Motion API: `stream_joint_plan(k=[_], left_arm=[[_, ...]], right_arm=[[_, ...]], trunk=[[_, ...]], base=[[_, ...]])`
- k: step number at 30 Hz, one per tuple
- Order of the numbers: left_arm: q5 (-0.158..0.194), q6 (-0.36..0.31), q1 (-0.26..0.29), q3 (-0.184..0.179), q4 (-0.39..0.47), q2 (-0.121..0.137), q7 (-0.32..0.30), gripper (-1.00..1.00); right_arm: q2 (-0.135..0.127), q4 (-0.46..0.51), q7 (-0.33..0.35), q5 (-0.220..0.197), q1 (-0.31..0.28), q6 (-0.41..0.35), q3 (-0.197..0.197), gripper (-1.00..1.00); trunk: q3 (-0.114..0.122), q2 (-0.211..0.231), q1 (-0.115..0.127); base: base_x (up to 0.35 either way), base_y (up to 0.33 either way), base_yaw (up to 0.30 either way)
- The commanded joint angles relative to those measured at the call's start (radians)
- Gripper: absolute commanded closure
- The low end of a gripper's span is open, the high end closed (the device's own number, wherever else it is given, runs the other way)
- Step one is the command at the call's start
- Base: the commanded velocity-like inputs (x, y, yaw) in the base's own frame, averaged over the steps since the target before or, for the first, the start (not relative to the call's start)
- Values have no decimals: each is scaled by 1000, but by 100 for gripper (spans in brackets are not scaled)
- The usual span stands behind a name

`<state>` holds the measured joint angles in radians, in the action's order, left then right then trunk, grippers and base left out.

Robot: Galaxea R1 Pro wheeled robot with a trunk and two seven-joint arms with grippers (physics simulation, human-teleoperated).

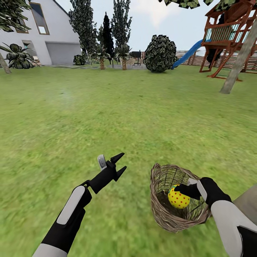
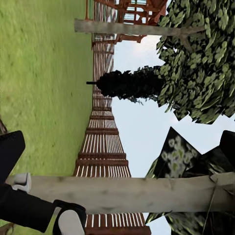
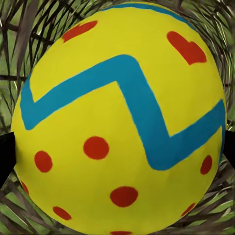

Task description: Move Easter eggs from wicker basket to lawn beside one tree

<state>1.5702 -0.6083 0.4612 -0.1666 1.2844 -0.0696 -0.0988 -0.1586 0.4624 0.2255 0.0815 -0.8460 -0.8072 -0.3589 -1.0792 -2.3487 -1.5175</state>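
Right end effector (image 1: 182,190) inside wicker basket (image 1: 160,210), clamped on egg (image 1: 177,197). Left end effector (image 1: 119,164) wide, empty. Next: lift egg clear, carry to tree (image 1: 237,62) far right.

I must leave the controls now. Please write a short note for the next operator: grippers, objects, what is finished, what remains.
Left gripper: open, empty, above the lawn.
Right gripper: reaching into the wicker basket, fingers on either side of an Easter egg; a firm grip cannot be confirmed.
The basket lies tilted on the grass; I see one egg in it.
No egg is visible beside the tree yet.
Left: lift this egg out, carry it to the trunk, account for the other two.
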Motion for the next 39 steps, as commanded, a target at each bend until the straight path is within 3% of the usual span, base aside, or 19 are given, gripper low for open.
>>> stream_joint_plan(k=[1,10,16,36,39], left_arm=[[1,-4,3,1,0,1,-1,-100],[1,-60,16,1,41,4,-1,-100],[2,-62,32,1,39,5,26,-100],[5,-65,33,1,36,5,20,-100],[32,-65,33,0,38,7,19,-100]], right_arm=[[0,2,6,9,0,-3,-6,100],[4,9,13,6,1,-3,-3,100],[6,9,14,6,1,-2,-3,100],[7,0,12,6,1,-1,-5,100],[7,-2,12,5,1,-1,-5,100]], trunk=[[2,7,4],[31,70,39],[49,112,62],[112,252,138],[121,273,150]], base=[[0,0,0],[0,0,0],[0,0,0],[56,1,-48],[-158,133,-10]])
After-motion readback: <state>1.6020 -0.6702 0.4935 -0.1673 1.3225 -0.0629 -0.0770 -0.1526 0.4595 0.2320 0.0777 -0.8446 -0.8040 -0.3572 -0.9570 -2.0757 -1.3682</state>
